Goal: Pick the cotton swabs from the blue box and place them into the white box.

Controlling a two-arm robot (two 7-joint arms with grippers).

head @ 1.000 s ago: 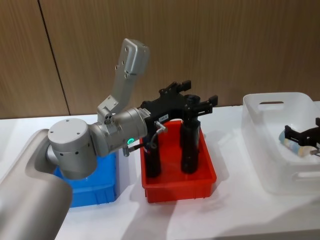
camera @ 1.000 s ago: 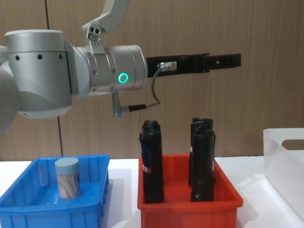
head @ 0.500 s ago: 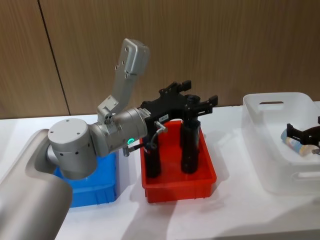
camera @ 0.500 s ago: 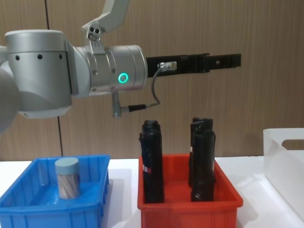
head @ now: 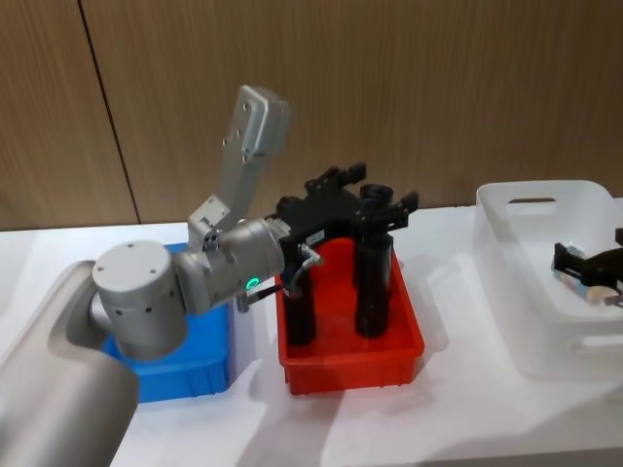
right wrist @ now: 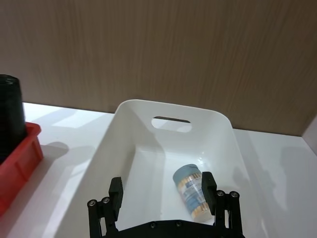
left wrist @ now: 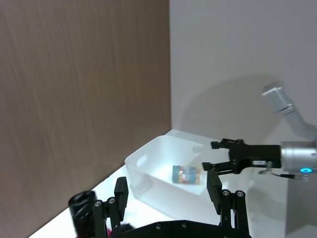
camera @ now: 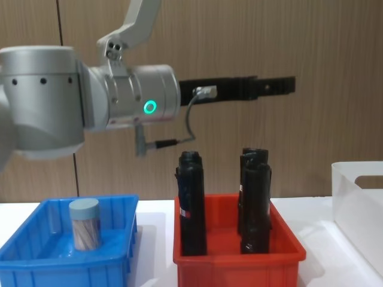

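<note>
The left gripper (head: 375, 190) has shifted slightly leftward; its jaws are apart and empty above the red bin (head: 350, 358). The right gripper (right wrist: 162, 187), jaws apart, hovers over the white box (right wrist: 218, 119), where one cotton swabs tub (right wrist: 192, 191) lies on its side. Another tub (camera: 84, 224) stands upright in the blue box (camera: 36, 263).
</note>
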